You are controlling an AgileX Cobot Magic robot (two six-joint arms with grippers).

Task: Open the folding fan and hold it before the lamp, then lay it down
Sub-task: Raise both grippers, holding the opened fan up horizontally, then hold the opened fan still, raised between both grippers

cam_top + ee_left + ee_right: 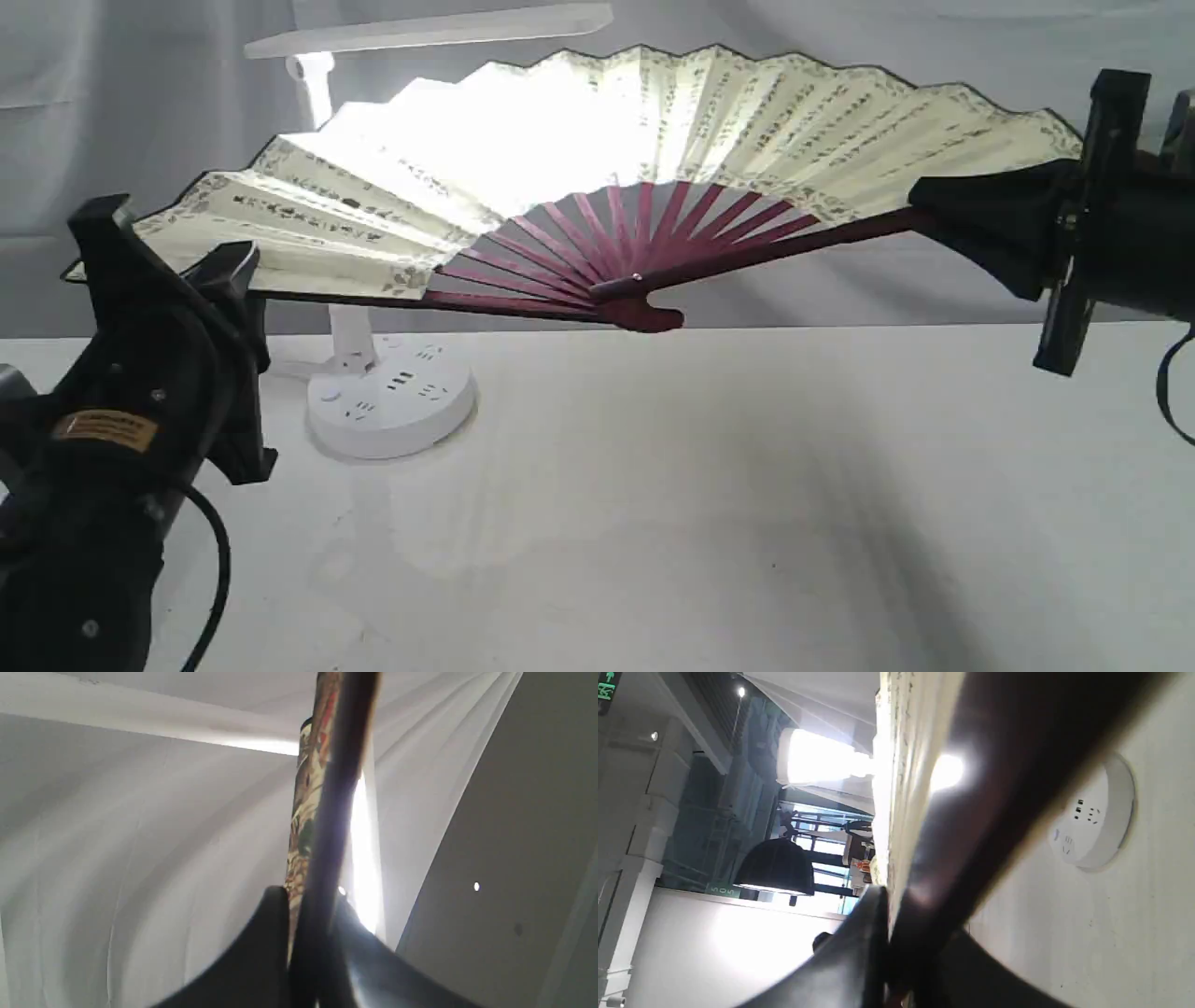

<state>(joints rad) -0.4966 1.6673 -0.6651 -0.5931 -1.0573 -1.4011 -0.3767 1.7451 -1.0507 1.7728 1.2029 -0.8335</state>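
The folding fan [653,140] is spread wide and held in the air in front of the lamp [392,397], whose light glows through the cream leaf. Its maroon ribs meet at the pivot [644,313] well above the table. My left gripper [238,271] is shut on the left guard, and the left wrist view shows that guard [327,826] edge-on between the fingers. My right gripper [990,219] is shut on the right guard [971,826]. The lamp's head [429,33] shows above the fan; its stem is mostly hidden behind the leaf.
A white cloth-covered table [747,513] stretches beneath the fan, and a grey curtain [934,37] hangs behind. The lamp's round base with sockets [1092,816] stands at the left rear of the table. A black cable [210,560] loops by the left arm.
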